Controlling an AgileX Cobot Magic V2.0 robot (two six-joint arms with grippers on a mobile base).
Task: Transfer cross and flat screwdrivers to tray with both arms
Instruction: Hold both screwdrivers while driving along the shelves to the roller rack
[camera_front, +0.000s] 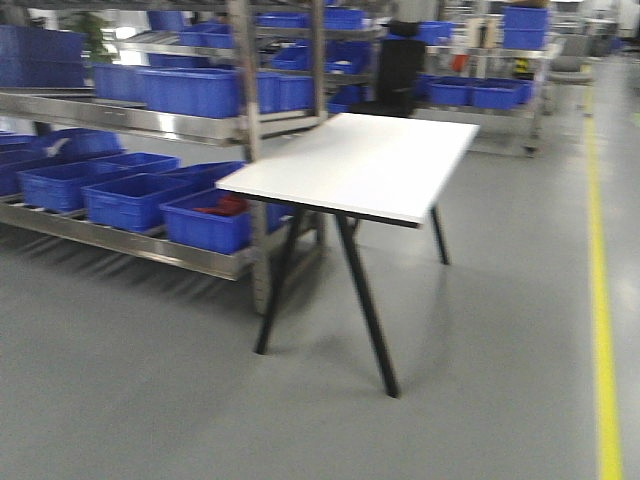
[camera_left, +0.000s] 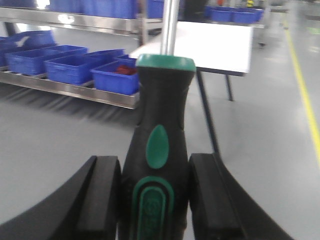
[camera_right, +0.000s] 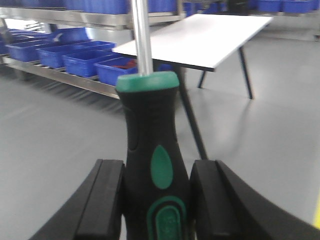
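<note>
In the left wrist view my left gripper (camera_left: 155, 192) is shut on a screwdriver (camera_left: 160, 125) with a black-and-green handle. Its silver shaft (camera_left: 169, 27) points forward and up. In the right wrist view my right gripper (camera_right: 157, 197) is shut on a second screwdriver (camera_right: 150, 130) of the same look, its silver shaft (camera_right: 141, 37) also pointing forward. Black fingers (camera_left: 102, 195) press both sides of each handle. The tray is out of view. Neither gripper appears in the front view.
A white table (camera_front: 365, 165) on black legs stands ahead on the grey floor. Left of it runs a metal rack (camera_front: 130, 235) carrying several blue bins (camera_front: 130, 195). A yellow floor line (camera_front: 600, 300) runs along the right.
</note>
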